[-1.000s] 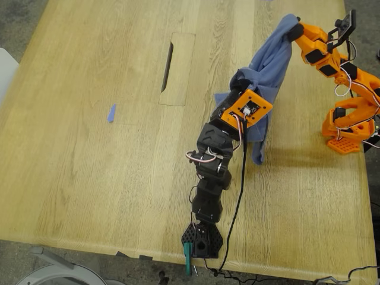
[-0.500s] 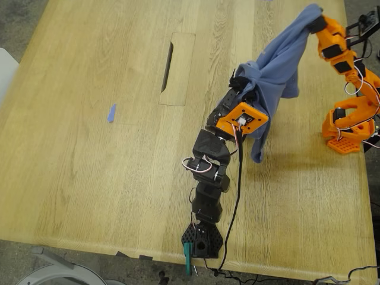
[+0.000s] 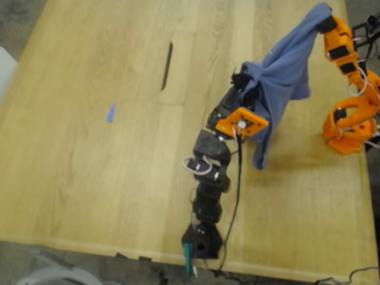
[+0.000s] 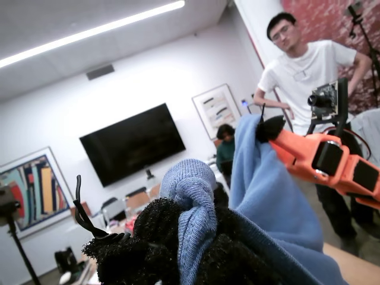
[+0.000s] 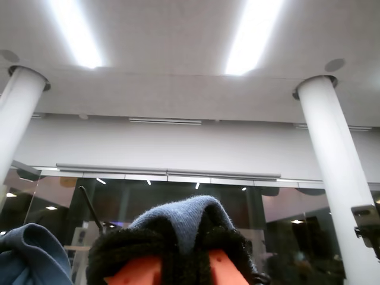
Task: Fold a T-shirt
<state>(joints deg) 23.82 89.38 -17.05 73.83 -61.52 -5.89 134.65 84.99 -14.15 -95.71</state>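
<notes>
The periwinkle-blue T-shirt (image 3: 280, 71) hangs bunched in the air between both arms, its lower end dangling near the table (image 3: 89, 178). Its print is hidden. My first gripper (image 3: 242, 80), on the black arm, is shut on one bunch of the shirt. In the first wrist view the cloth (image 4: 261, 196) is pinched between the black foam pads (image 4: 148, 243). My second gripper (image 3: 325, 22), on the orange arm, is shut on another part, higher and toward the exterior view's right. The second wrist view shows blue cloth (image 5: 184, 217) pinched in its black-padded jaws.
A tiny blue scrap (image 3: 111, 112) lies on the table at the exterior view's left. A dark slot (image 3: 167, 57) is cut in the tabletop. The orange arm's base (image 3: 347, 127) stands at the right edge. A person (image 4: 306, 71) stands behind the orange arm (image 4: 323, 157).
Both grippers have risen with the shirt. The orange arm's gripper moved up and to the exterior view's right, stretching the cloth; the black arm's gripper lifted and shifted slightly.
</notes>
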